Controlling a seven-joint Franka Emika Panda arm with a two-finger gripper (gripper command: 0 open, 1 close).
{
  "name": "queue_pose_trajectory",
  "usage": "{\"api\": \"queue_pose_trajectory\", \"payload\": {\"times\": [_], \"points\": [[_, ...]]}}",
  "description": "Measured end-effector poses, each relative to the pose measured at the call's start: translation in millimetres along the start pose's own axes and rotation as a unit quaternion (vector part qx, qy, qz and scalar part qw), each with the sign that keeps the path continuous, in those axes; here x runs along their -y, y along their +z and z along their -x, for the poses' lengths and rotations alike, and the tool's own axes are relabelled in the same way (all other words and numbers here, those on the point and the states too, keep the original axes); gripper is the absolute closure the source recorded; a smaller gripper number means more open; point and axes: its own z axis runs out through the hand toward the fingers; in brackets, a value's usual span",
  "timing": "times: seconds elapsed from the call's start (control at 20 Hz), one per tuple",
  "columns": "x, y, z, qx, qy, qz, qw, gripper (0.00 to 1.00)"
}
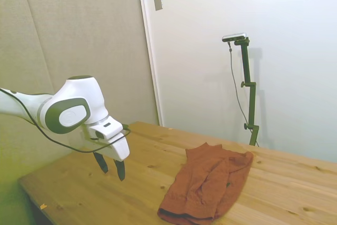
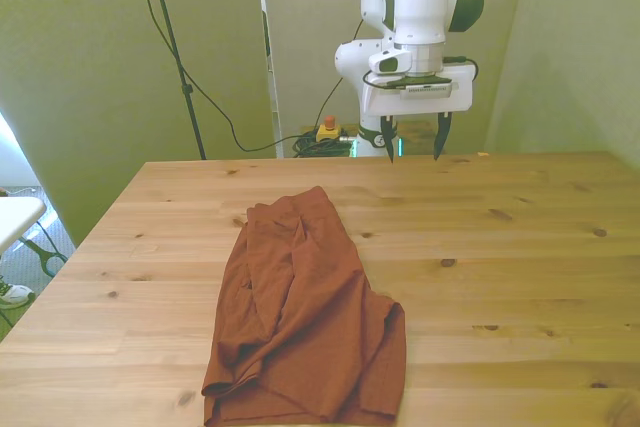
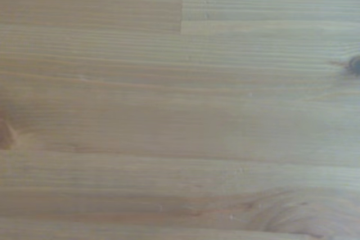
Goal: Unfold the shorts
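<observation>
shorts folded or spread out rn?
Folded. The shorts lie doubled over on the table, one layer overlapping the other with wrinkles along the fold. The gripper hangs open above the far edge, touching nothing.

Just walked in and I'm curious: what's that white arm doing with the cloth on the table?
Nothing is being handled at this moment. The white robot arm holds its claw open in the air above bare wood near the table's far edge, apart from the cloth. The cloth is a pair of rust-orange shorts, lying folded and wrinkled on the table, toward the front view's left. The wrist camera shows only wood.
</observation>
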Motion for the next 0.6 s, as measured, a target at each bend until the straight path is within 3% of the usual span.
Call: {"api": "queue_pose_trajectory", "payload": {"times": [0.3,0.6], "points": [[-3.9,-4.3,-11.0,-0.005,0.017,-0.007,0.9998,0.00],[-76.8,-32.0,-127.3,-0.013,0.107,-0.027,0.9938,0.00]]}}
